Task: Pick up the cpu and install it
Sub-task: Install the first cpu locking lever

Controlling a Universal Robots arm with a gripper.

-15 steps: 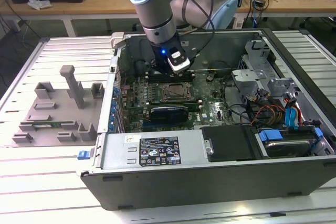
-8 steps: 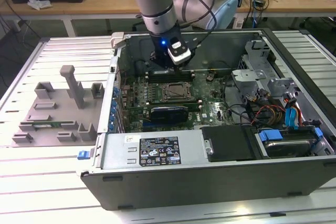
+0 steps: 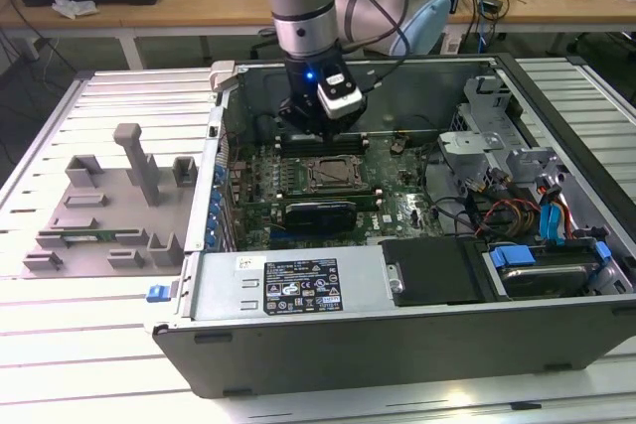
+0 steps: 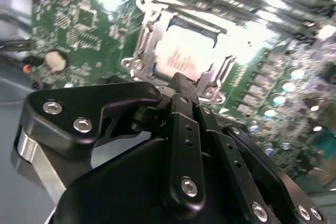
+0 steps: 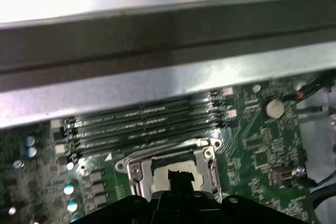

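Arm points straight down into the open computer case [image 3: 298, 295]; claw [image 4: 179, 83] hovers over the cpu [image 4: 181, 59] seated in its socket [image 4: 142, 40]; fingertips together, gripping nothing.

Exterior view: high, angled down into the open case [image 3: 417, 345]. Both wrist views: close above the socket [image 4: 181, 59] [image 5: 173, 169], their shared ground

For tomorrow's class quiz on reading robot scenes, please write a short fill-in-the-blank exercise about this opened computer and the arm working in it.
1. The cpu lies inside the metal frame of the ____ on the green motherboard.
2. In the exterior view, the pincer hangs over the open computer ____.
3. The grey holder tray sits at the exterior view's ____.

Missing words: socket; case; left
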